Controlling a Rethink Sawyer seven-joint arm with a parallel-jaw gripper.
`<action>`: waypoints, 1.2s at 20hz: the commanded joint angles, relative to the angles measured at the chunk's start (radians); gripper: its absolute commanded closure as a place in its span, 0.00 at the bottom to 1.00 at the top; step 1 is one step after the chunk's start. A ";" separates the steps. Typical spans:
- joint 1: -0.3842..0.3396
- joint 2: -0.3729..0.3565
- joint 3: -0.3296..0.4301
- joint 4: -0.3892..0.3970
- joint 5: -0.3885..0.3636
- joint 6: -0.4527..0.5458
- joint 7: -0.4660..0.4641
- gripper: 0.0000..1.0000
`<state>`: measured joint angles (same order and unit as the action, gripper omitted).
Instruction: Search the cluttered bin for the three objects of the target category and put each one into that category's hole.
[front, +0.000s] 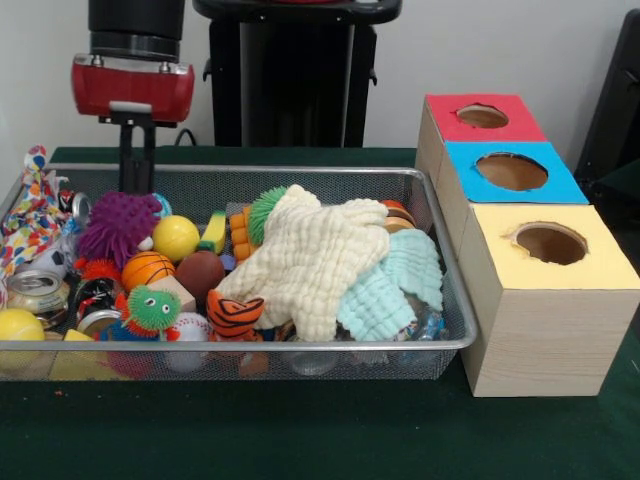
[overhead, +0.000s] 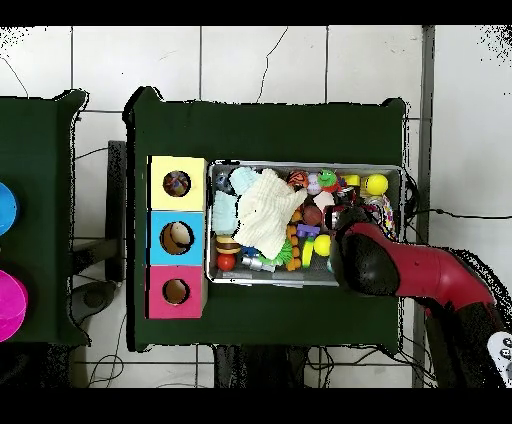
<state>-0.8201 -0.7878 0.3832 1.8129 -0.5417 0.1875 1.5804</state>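
Observation:
The wire mesh bin (front: 240, 345) sits on the green table, packed with toys and cloths; it also shows in the overhead view (overhead: 300, 165). One polka-dot cloth (front: 25, 215) hangs over the bin's left end, and it shows at the bin's right end in the overhead view (overhead: 383, 212). Any other polka-dot cloths are hidden. My gripper (front: 137, 185) points down at the bin's far left corner, just behind a purple spiky ball (front: 118, 228) and right of the polka-dot cloth. In the overhead view my red arm (overhead: 365, 262) covers it. The yellow-topped hole (front: 551, 243) (overhead: 177, 184) is on the nearest box.
A cream waffle cloth (front: 310, 255) and a mint-green waffle cloth (front: 395, 285) lie over the bin's right half. Balls, cans and spiky toys fill the left half. The blue-topped hole (front: 511, 171) and red-topped hole (front: 482, 116) stand behind the yellow one.

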 joint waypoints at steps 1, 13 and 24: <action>-0.057 0.045 0.133 -0.092 -0.099 0.134 -0.212 1.00; -0.111 0.055 0.161 -0.136 -0.184 0.180 -0.213 0.00; -0.132 0.050 0.148 -0.134 -0.223 0.195 -0.195 0.00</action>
<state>-0.9296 -0.7658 0.4753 1.6972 -0.6984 0.2396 1.5804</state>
